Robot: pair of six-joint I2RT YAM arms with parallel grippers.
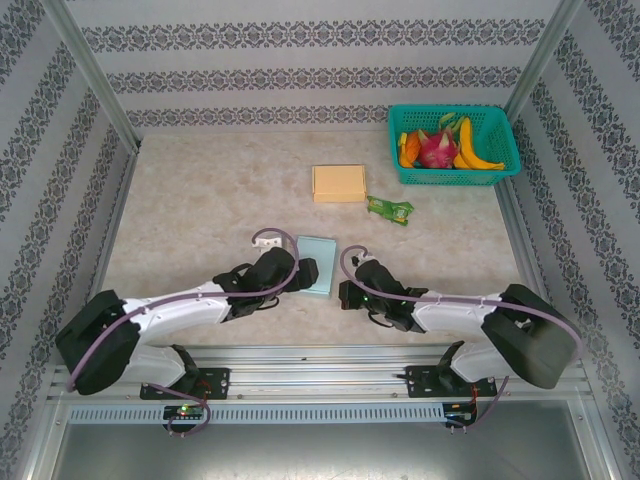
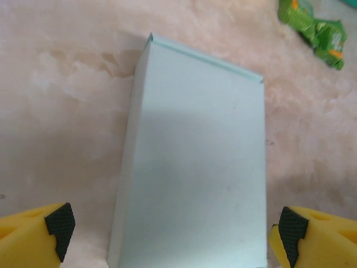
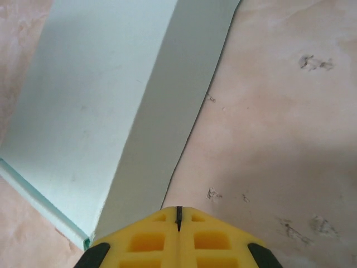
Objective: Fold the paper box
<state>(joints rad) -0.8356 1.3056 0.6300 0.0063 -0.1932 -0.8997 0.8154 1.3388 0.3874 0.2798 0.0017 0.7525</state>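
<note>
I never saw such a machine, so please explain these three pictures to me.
These are two robot arms fixed at the near edge of a table. One picture looks down from above and behind them. The other two come from a camera on each wrist, showing its own yellow fingers. On the table lie a pale blue paper box, a tan flat box, a green packet and a teal basket of fruit. The left gripper is open, one finger on either side of the paper box. The right gripper is shut, near the box's corner. Nothing is held.
</note>
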